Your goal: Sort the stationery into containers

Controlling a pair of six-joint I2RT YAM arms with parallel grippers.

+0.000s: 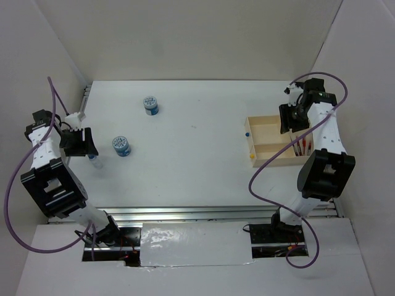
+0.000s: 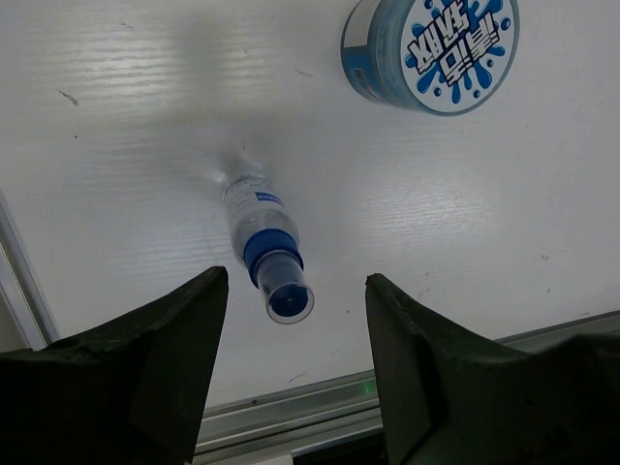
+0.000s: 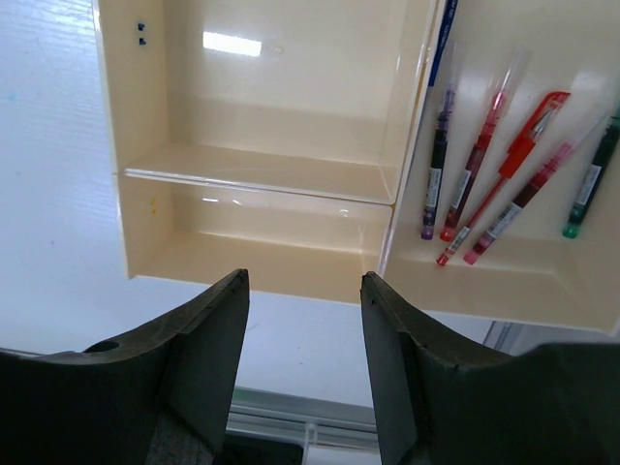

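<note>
A small clear bottle with a blue cap (image 2: 264, 240) lies on the white table just ahead of my left gripper (image 2: 295, 283), which is open and empty above it. The bottle also shows in the top view (image 1: 95, 161) beside that gripper (image 1: 80, 143). One blue-and-white jar (image 2: 431, 46) sits beyond the bottle, and it shows in the top view (image 1: 121, 146). The other jar (image 1: 150, 105) sits farther back. My right gripper (image 3: 303, 278) is open and empty over the beige tray (image 3: 257, 174). Several pens (image 3: 480, 165) lie in the tray's right compartment.
The tray (image 1: 271, 161) stands at the table's right side under my right gripper (image 1: 290, 120). Its two left compartments hold nothing. A metal rail (image 2: 320, 412) runs along the table edge near the left gripper. White walls enclose the table.
</note>
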